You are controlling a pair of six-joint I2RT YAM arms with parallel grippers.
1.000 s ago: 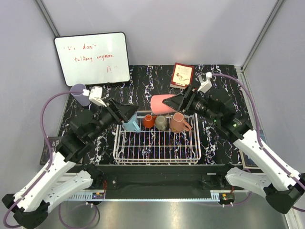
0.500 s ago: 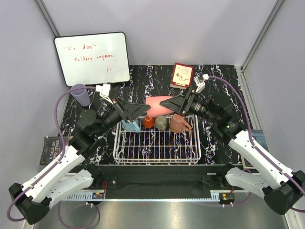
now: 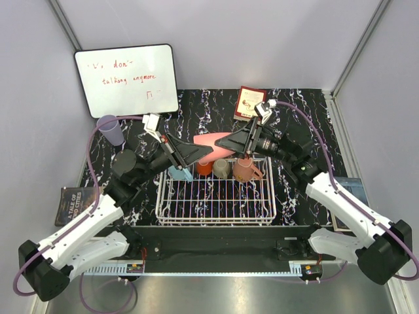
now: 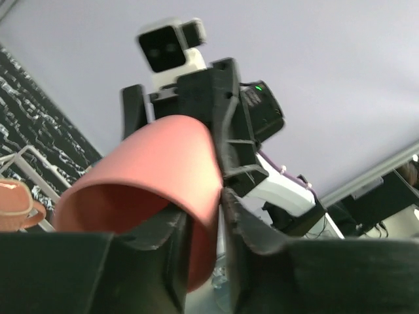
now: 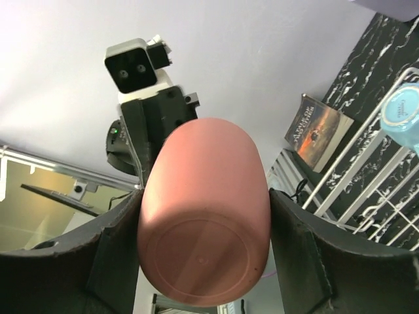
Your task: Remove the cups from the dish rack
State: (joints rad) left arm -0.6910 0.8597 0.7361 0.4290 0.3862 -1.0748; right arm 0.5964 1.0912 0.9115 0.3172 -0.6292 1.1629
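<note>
Left gripper (image 3: 204, 151) has swung in from above the light blue mug to the mouth of the pink tumbler (image 3: 211, 139), its jaws narrowing on the way; right gripper (image 3: 226, 140) has carried that tumbler a little leftward.

Pink tumbler on its side in the air, above the far edge of the dish rack (image 3: 216, 221), spanning the two grippers; base toward the right arm, open mouth toward the left.

Right gripper: fingers (image 5: 121, 261) pressed on both sides of the tumbler body, near the base; firm hold.

Left gripper: left wrist view shows one finger inside the mouth and one outside, the rim wall pinched between them.

In the rack, along its far row, left to right: light blue mug (image 3: 180, 172), orange-red mug (image 3: 205, 167), grey-olive mug (image 3: 222, 168), salmon-pink mug (image 3: 245, 169); near part of the grid bare wire.

Lavender tumbler upright on the table (image 3: 196, 118), far left, well apart from the rack, just below the whiteboard (image 3: 127, 80).

Red book (image 3: 249, 103) at the far edge of the table, behind the right gripper; dark book (image 3: 72, 203) off the left side.
</note>
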